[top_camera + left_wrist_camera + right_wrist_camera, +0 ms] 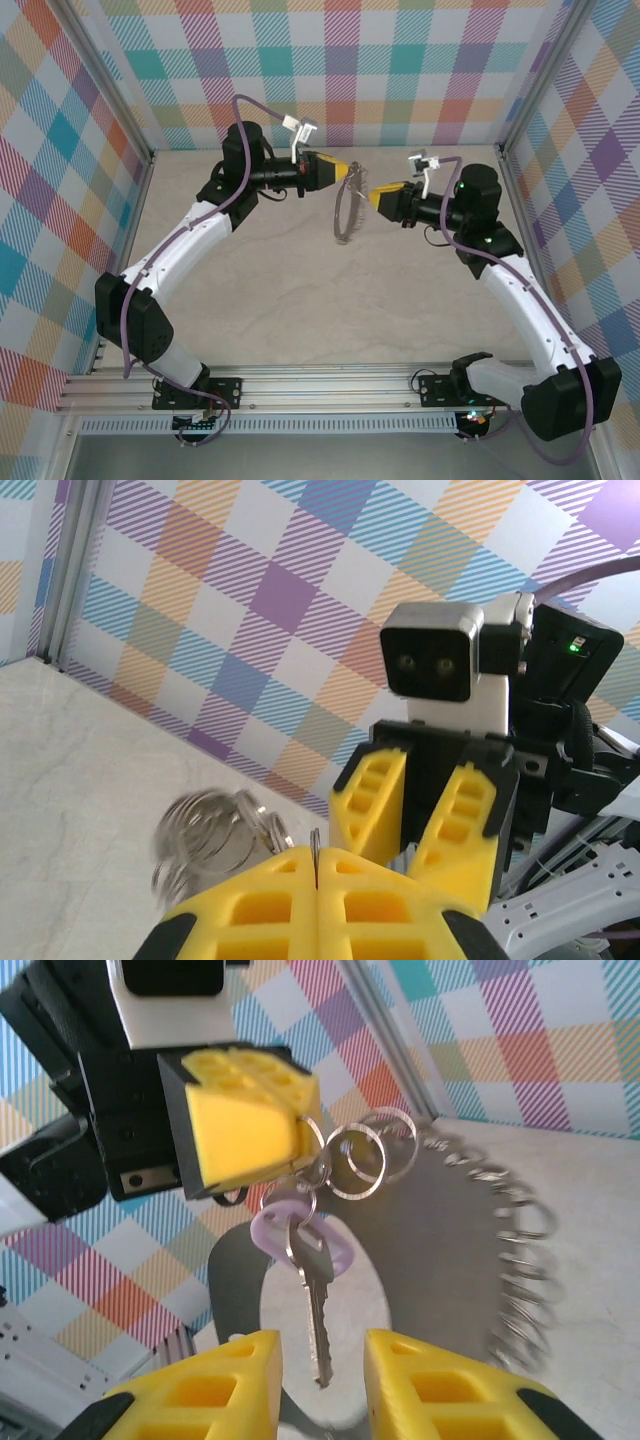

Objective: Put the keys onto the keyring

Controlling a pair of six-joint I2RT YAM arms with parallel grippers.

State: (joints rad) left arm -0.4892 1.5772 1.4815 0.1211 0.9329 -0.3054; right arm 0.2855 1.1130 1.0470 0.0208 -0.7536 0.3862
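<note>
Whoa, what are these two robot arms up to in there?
They meet in mid-air over the table. The left pincer is shut on the keyring, holding it up so the hoop hangs down. A lilac-headed key sticks out from small rings by that pincer's tip. The right pincer is open, its fingers either side of the key's blade, not gripping it.

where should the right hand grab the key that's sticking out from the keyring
Probably the silvery blade of the key, coming in from the right. It sticks out sideways and free from the keyring pinched in the left hand, and its tip sits between the open jaws of the right hand. The lilac head is crowded by small rings.
</note>
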